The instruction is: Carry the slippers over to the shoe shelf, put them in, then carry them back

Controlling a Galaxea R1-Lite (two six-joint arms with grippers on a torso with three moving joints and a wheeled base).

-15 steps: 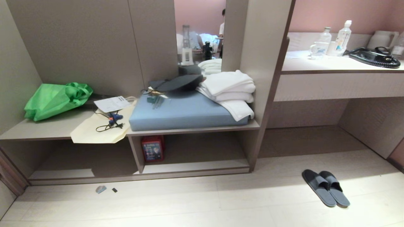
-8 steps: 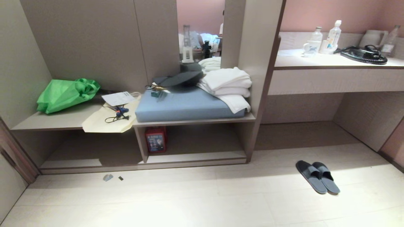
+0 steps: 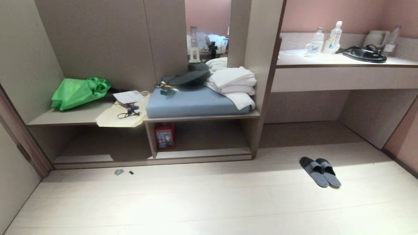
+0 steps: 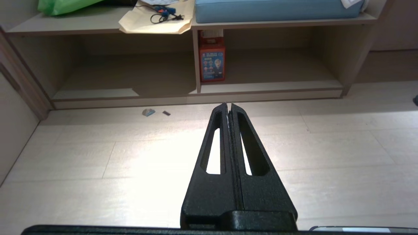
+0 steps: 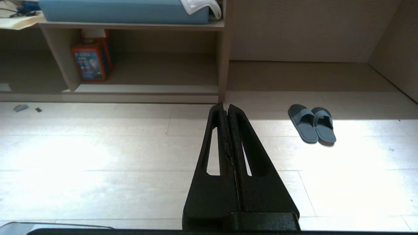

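Pale wood-plank flooring (image 3: 209,202) runs before the taupe wood-grain shoe shelf (image 3: 202,153), where a pair of dark grey slide slippers (image 3: 320,171) lies side by side, well apart from it. Both the left gripper (image 4: 228,106) and right gripper (image 5: 225,106) hang above the floor with fingers pressed together, holding nothing.

A pair of dark grey slide slippers (image 3: 320,171) lay side by side on the pale wood-grain floor (image 3: 209,202).
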